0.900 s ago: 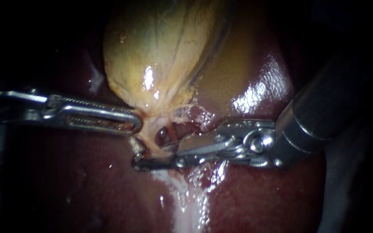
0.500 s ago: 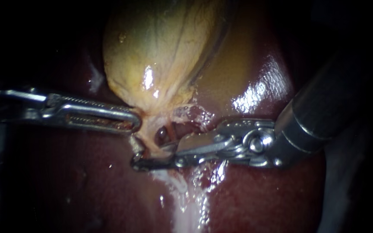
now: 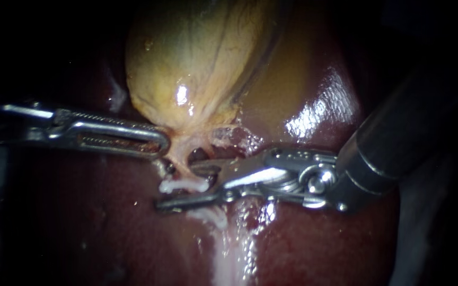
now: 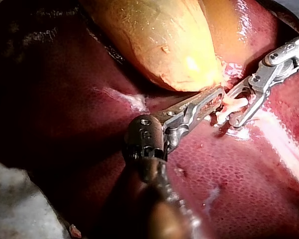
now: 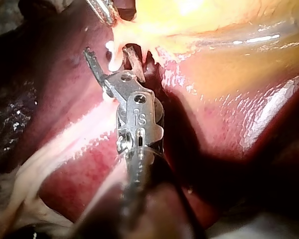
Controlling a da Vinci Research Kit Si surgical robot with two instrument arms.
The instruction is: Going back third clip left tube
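Dark red liver [image 3: 314, 238] fills the background, wet and shiny, with a pale streak running down it below the working spot. On it lies the yellowish gallbladder [image 3: 197, 63], which narrows to a neck near the middle of the endoscope view. Your left instrument [image 3: 161, 147] comes in almost level from the left. Its slotted jaws are clenched on the edge of that neck, just where the gallbladder tapers. From the neck a thin pale tube [image 3: 180, 159] runs down, and a white clip [image 3: 186, 185] sits across it (crosswise, its ends sticking out to either side of the tube). Your right instrument [image 3: 178, 186] comes in from the right with its jaws spread and released. One jaw is above the clip and the other below, the lower one clearly apart from it. Your right wrist view also shows the white clip between the spread jaws. The two instruments' tips are near each other but do not touch.
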